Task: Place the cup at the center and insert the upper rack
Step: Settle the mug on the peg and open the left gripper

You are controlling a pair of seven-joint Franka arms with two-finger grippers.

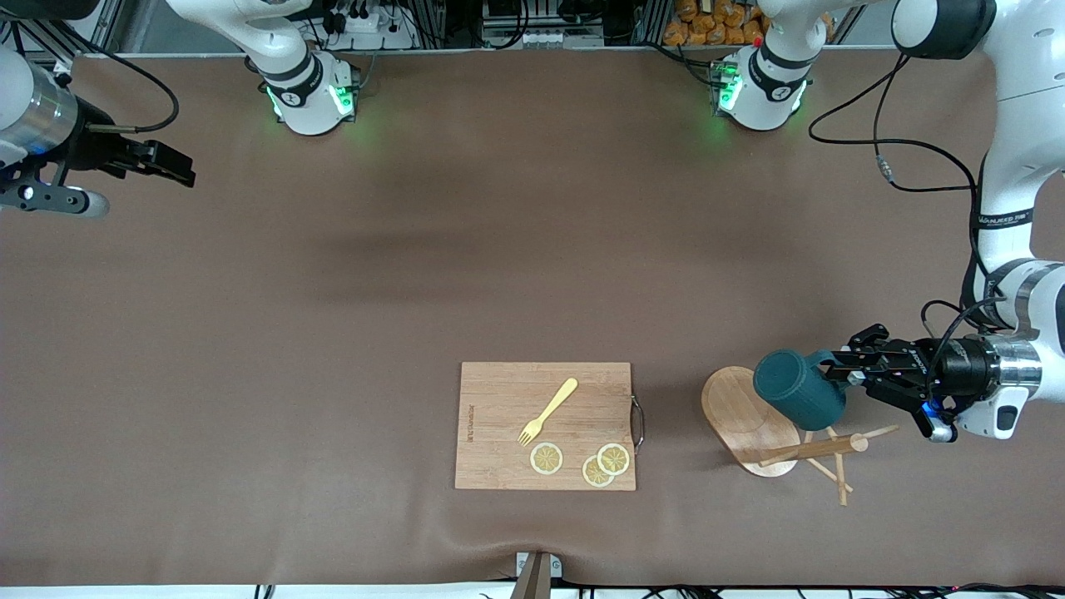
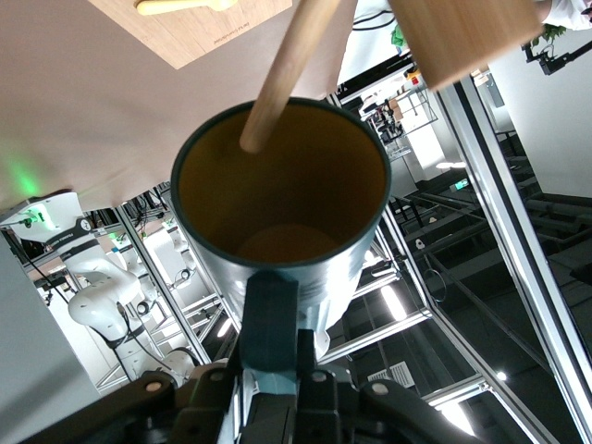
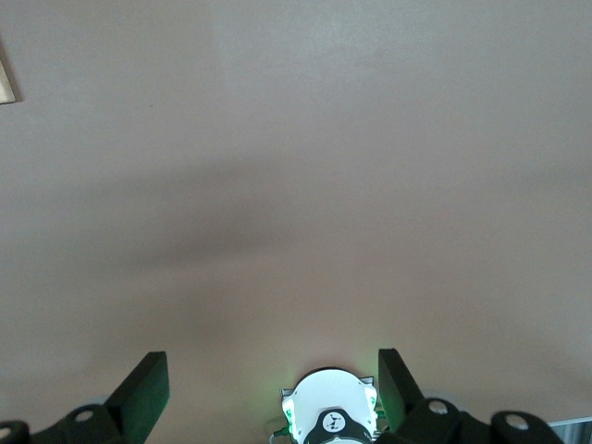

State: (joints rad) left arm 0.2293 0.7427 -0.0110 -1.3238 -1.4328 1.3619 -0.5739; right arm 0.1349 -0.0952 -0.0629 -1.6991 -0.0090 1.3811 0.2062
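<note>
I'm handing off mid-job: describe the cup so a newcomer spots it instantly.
Start at the wooden cutting board, then look toward the left arm's end of the table. There the left tool is shut on the handle of the cup, held tipped over the mug tree. It is the only dark teal, ribbed item.

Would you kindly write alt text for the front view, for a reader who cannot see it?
The left end effector, shut on the handle of the teal cup, holds it sideways over the upright mug tree. Beside it, a cutting board carries a fork and lemon slices; the right end effector waits open.

Cutting board (image 1: pixel 545 426) beside upright upper rack (image 1: pixel 761 424)
</note>
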